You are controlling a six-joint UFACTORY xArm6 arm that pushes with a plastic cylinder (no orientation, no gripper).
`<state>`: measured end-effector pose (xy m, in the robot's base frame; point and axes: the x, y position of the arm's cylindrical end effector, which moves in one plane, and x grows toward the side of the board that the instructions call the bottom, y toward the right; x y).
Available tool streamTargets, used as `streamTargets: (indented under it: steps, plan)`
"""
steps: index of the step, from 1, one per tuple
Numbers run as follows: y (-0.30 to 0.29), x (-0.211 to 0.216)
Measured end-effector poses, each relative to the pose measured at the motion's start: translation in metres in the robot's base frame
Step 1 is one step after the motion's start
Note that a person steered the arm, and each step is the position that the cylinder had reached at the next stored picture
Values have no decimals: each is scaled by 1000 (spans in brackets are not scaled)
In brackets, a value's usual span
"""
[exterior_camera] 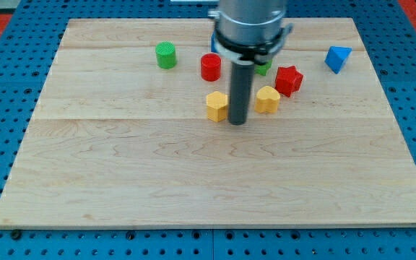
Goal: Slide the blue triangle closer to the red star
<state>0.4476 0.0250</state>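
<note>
The blue triangle (337, 58) lies near the board's upper right. The red star (289, 79) lies to its left and a little lower, a gap between them. My tip (237, 122) stands on the board between a yellow block (217, 105) on its left and a yellow block (267, 100) on its right, well left of and below the red star and far from the blue triangle.
A green cylinder (166, 55) is at the upper left. A red cylinder (210, 66) is just left of the rod. A green block (264, 68) is partly hidden behind the arm. The wooden board (193, 180) lies on a blue pegboard.
</note>
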Motion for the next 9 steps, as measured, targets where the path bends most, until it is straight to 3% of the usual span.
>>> streamTargets:
  steps: [1,3,4,6,7,9]
  plan:
    - [-20,-11]
    - [56,-2]
    - [157,-44]
    - [299,-151]
    - [309,-176]
    - [201,-145]
